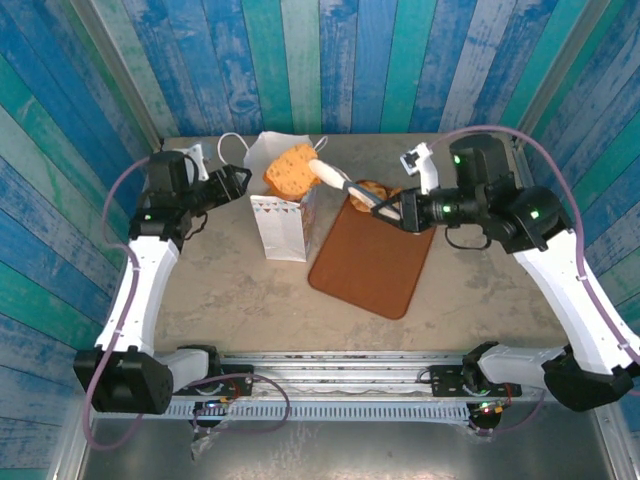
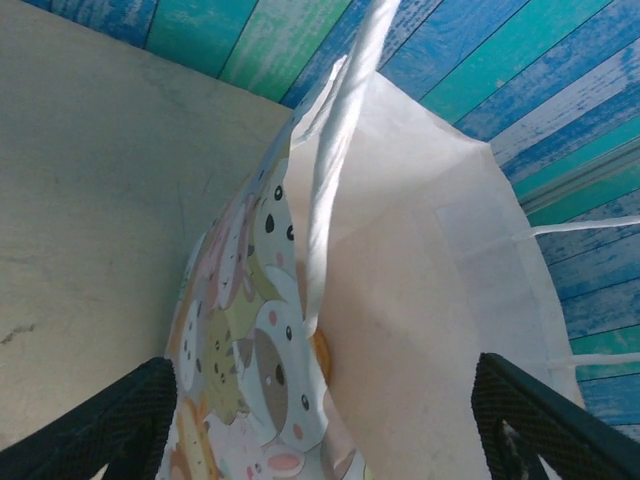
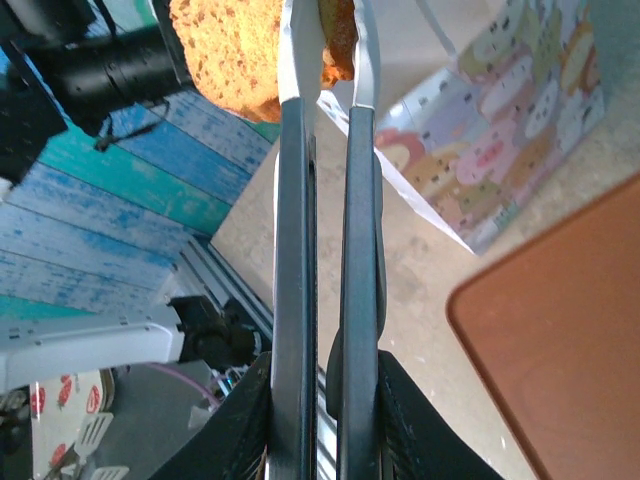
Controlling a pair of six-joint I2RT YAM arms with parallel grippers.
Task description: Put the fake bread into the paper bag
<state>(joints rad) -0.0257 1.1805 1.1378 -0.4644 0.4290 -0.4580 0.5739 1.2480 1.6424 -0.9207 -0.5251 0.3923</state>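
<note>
Pale table [image 1: 220, 290] bears the paper bag [image 1: 280, 228]; just beside it, a brown tray [image 1: 370, 265].

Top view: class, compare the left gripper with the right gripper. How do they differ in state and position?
The left gripper has its fingers apart, astride the edge of the bag; the right gripper has its fingers shut on tongs. The left gripper carries nothing; the right gripper, through the tongs, holds toast over the bag's mouth. The left gripper is beside the bag; the right gripper is above the tray. Both point towards the bag.
</note>
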